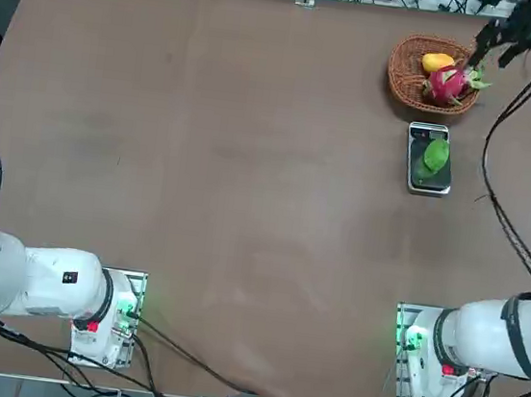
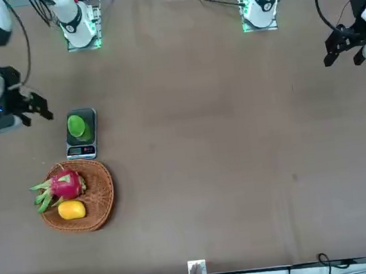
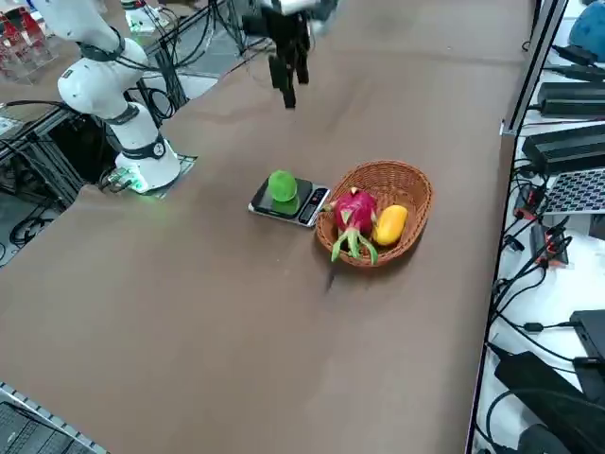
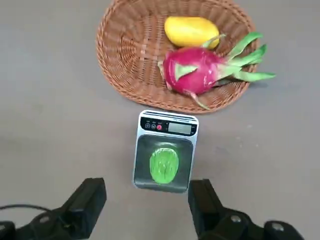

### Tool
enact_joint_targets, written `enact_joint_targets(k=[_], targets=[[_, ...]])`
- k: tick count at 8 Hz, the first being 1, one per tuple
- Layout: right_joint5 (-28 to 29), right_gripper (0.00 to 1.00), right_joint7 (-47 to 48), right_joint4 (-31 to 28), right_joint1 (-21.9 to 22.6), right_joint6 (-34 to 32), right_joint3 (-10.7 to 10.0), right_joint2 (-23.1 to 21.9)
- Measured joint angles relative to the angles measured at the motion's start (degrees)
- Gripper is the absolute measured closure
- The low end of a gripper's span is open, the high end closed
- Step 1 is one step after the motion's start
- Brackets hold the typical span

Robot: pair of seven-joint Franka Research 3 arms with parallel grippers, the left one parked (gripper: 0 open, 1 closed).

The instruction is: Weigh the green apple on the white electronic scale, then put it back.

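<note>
Your green apple [image 4: 164, 164] sits on the white electronic scale [image 4: 165, 150] next to the wicker basket [image 4: 127, 60], and your right gripper [image 4: 145, 210] hangs above it, released and empty.

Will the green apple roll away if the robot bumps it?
Probably yes: the green apple looks round and smooth, and the white electronic scale under it is flat with no raised edge. It may feel slippery too. The open right tool hangs above it.

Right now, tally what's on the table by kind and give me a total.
Fruit: 3 (apple, dragon fruit, yellow fruit)
Scale: 1
Basket: 1
Total: 5
</note>
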Motion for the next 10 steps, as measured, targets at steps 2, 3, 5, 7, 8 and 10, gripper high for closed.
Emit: enact_joint_targets(k=[2,3,5,7,8,10], targets=[[0.00,0.00,0.13,1.34,-0.01,-3.77,-0.07,-3.11],[0.00,0.00,0.22,1.36,-0.01,-5.24,-0.07,-4.85],[0.00,0.00,0.31,1.35,-0.02,-6.93,-0.07,-7.02],[0.00,0.00,0.35,0.74,-0.03,-6.87,-0.07,-6.84],[0.00,0.00,0.35,-0.44,-0.06,-5.57,-0.08,-5.97],[0.00,0.00,0.35,-6.05,-0.14,2.81,-0.10,-2.80]])
